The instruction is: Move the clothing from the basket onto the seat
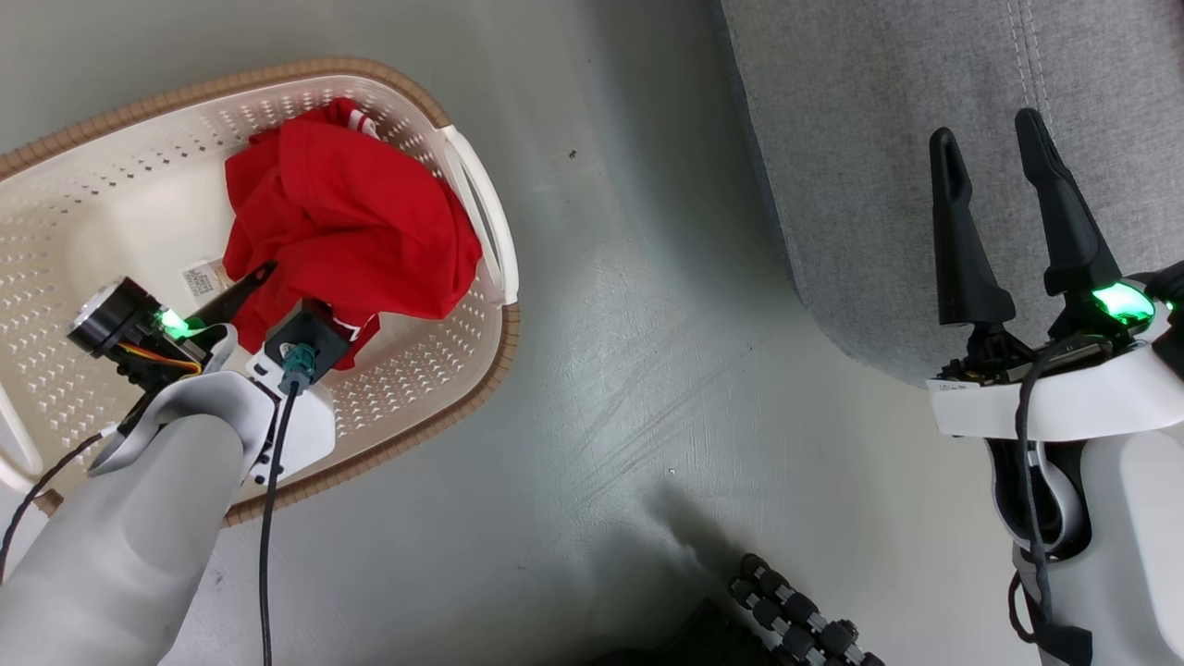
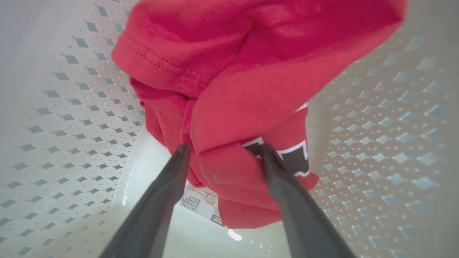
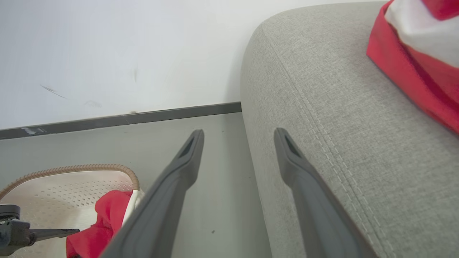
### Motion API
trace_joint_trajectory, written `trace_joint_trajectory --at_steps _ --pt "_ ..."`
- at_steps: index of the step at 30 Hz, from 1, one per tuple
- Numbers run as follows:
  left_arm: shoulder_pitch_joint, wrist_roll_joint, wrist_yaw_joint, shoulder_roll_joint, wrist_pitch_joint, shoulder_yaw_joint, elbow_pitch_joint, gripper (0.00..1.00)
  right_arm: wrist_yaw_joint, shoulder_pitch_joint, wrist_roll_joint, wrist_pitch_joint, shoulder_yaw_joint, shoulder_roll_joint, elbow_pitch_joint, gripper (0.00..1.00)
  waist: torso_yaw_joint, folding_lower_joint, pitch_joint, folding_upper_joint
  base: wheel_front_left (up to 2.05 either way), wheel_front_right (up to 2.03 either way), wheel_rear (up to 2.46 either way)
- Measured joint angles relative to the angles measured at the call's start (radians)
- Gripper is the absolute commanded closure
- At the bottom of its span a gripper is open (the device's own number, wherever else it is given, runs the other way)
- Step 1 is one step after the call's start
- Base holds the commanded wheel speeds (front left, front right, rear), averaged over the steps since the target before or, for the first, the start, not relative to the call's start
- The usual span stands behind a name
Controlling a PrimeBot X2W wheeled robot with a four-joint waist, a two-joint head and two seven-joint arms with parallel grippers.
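Note:
The clothing [image 1: 351,222] is a crumpled red heap in the right half of the cream perforated basket [image 1: 111,185]. My left gripper [image 1: 277,296] reaches down into the basket at the heap's near edge. In the left wrist view the left gripper [image 2: 225,148] is open, and a fold of the red clothing [image 2: 229,89] with black-and-white trim bulges between its fingers. My right gripper [image 1: 985,129] stands open and holds nothing, hovering over the corner of the grey seat [image 1: 879,111]. Another red-and-white garment [image 3: 412,53] lies on the seat [image 3: 340,125].
A paper label [image 2: 199,204] lies on the basket floor under the heap. Grey floor [image 1: 647,351] separates basket and seat. A white wall with a dark baseboard [image 3: 125,120] stands behind. A black ribbed part [image 1: 795,620] sits at the head view's bottom edge.

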Motion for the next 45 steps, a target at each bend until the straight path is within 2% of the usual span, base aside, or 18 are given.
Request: trace_joint_trajectory --at_steps 4,5,6,8,9,27,34,45 --pt "-0.015 0.001 0.006 -0.005 0.004 0.001 0.013 0.00 0.000 -0.009 0.000 0.000 0.001 0.000 0.000 0.00 -0.003 0.0000 0.012 0.0000 0.00 0.00 0.00" --pt "-0.017 0.000 0.006 -0.008 0.003 0.003 0.015 0.23 0.000 -0.013 0.000 0.000 0.001 0.000 0.000 0.00 -0.004 0.0000 0.015 0.0000 0.00 0.00 0.00" --pt "-0.019 0.000 0.006 -0.011 0.003 0.002 0.018 0.56 0.000 -0.016 0.000 0.000 0.001 0.000 -0.001 0.00 -0.004 0.0000 0.017 0.0000 0.00 0.00 0.00" --pt "-0.024 0.000 0.006 -0.021 0.002 0.001 0.023 0.96 0.000 -0.017 0.000 0.000 -0.002 0.000 0.000 0.00 -0.002 0.0000 0.020 0.0000 0.00 0.00 0.00" --pt "-0.025 0.000 0.006 -0.027 0.002 0.000 0.025 1.00 0.000 -0.017 0.000 0.000 -0.003 0.000 0.001 0.00 -0.001 0.0000 0.020 0.0000 0.00 0.00 0.00" --pt "-0.029 -0.064 0.021 -0.077 -0.129 0.033 -0.018 1.00 0.000 -0.077 -0.004 0.000 -0.003 0.000 0.024 0.00 0.043 0.0000 -0.024 0.0000 0.00 0.00 0.00" --pt "-0.023 -0.097 0.034 -0.114 -0.166 0.053 -0.086 1.00 0.000 -0.082 -0.027 0.000 -0.003 0.000 0.044 0.00 0.073 0.0000 -0.062 0.0000 0.00 0.00 0.00" --pt "0.021 -0.158 0.037 -0.129 -0.186 0.094 -0.215 1.00 0.000 -0.101 -0.085 0.000 0.017 -0.001 0.085 0.00 0.131 0.0000 -0.142 0.0000 0.00 0.00 0.00"
